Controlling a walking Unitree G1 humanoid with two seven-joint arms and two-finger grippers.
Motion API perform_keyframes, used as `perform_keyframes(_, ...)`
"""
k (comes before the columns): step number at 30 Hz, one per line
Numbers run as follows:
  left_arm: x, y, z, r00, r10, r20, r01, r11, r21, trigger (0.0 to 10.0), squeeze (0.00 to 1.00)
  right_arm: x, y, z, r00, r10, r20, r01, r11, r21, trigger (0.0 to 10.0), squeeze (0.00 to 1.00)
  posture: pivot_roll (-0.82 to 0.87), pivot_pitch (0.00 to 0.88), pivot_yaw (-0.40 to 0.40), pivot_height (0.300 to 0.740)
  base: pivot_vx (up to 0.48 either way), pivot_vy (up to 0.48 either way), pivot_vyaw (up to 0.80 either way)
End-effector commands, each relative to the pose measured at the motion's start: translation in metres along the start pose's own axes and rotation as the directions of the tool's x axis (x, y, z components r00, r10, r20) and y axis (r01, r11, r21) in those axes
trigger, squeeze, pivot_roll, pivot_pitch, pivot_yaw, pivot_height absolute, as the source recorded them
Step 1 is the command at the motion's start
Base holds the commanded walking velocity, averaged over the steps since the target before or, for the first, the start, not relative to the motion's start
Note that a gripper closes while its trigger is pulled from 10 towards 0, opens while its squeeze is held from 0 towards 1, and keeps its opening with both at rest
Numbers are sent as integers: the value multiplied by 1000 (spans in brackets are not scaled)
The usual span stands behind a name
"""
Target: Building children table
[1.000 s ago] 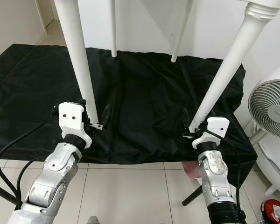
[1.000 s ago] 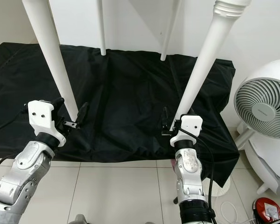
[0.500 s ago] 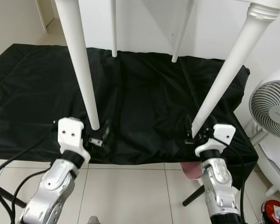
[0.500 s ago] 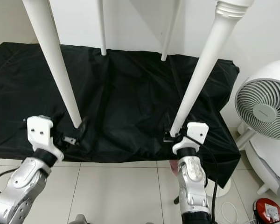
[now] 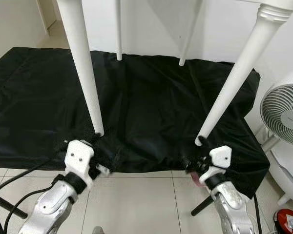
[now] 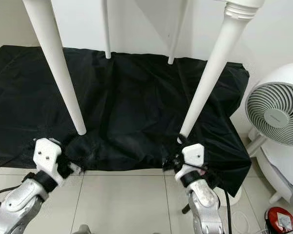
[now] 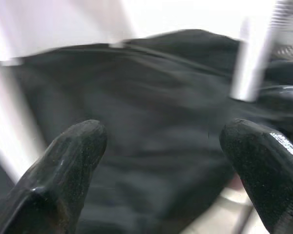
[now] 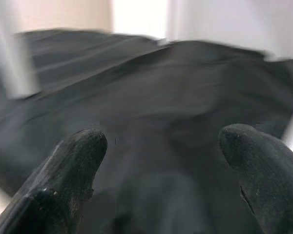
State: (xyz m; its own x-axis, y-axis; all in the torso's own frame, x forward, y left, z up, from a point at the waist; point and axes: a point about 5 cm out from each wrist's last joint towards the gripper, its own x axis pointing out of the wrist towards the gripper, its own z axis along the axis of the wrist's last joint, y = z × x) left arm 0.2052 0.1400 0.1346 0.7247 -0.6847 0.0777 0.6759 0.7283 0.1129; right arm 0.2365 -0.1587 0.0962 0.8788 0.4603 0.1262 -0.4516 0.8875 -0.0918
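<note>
White children's table [image 5: 86,63] stands with its four legs on a black cloth [image 5: 146,92]. Left gripper [image 7: 161,161] and right gripper [image 8: 161,161], both with fingers spread and empty, sit at the cloth's near edge, below the two near legs.

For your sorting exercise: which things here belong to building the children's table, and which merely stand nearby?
Belonging: near-left table leg; near-right table leg; two far legs; black cloth; left gripper; right gripper.
Standing by: white fan; red object.
</note>
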Motion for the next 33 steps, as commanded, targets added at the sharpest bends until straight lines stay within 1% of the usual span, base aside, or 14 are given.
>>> perform_keyframes(1,-3,-2,-5,998,-49,-26,49,999,10,10000,0,-2,4,-3,997,72,-29,-72,997,13,10000,0,49,62,-29,740,0,0,0)
perform_keyframes(2,-3,-2,-5,998,-49,-26,49,999,10,10000,0,-2,4,-3,997,72,-29,-72,997,13,10000,0,49,62,-29,740,0,0,0)
perform_keyframes(5,-10,-3,-19,990,-118,-81,121,992,35,10000,0,-10,10,-14,956,268,-119,-267,963,27,10000,0,51,65,-34,740,0,0,0)
perform_keyframes(10,-14,-4,-23,986,-139,-96,143,989,29,10000,0,-15,12,-18,927,343,-153,-341,939,41,10000,0,51,65,-35,740,0,0,0)
perform_keyframes(11,-22,-9,-29,969,-206,-136,211,977,22,10000,0,-28,16,-25,847,485,-219,-483,873,63,10000,0,56,67,-39,740,0,0,0)
perform_keyframes(12,-22,-9,-29,969,-206,-136,211,977,22,10000,0,-28,16,-25,847,485,-219,-483,873,63,10000,0,56,67,-39,740,0,0,0)
perform_keyframes(13,-26,-12,-32,958,-243,-155,249,968,17,10000,0,-34,17,-27,804,540,-249,-540,838,76,10000,0,58,67,-40,740,0,0,0)
perform_keyframes(16,-26,-12,-32,958,-243,-155,249,968,17,10000,0,-34,17,-27,804,540,-249,-540,838,76,10000,0,58,67,-40,740,0,0,0)
perform_keyframes(17,-29,-13,-35,946,-273,-174,280,960,12,10000,0,-39,17,-31,765,581,-278,-584,808,79,10000,0,58,67,-40,740,0,0,0)
perform_keyframes(18,-29,-13,-35,946,-273,-174,280,960,12,10000,0,-39,17,-31,765,581,-278,-584,808,79,10000,0,58,67,-40,740,0,0,0)
perform_keyframes(19,-32,-16,-39,931,-311,-191,316,949,-2,10000,0,-44,16,-35,716,622,-316,-626,773,103,10000,0,59,67,-41,740,0,0,0)
perform_keyframes(22,-32,-16,-39,931,-311,-191,316,949,-2,10000,0,-44,16,-35,716,622,-316,-626,773,103,10000,0,59,67,-41,740,0,0,0)
perform_keyframes(25,-38,-20,-46,904,-363,-228,370,929,-12,10000,0,-52,13,-41,649,669,-363,-674,727,135,10000,0,60,67,-41,740,0,0,0)
perform_keyframes(33,-50,-22,-69,872,-374,-315,378,924,-50,10000,0,-59,5,-62,626,647,-434,-640,745,188,10000,0,59,61,-45,740,0,0,0)
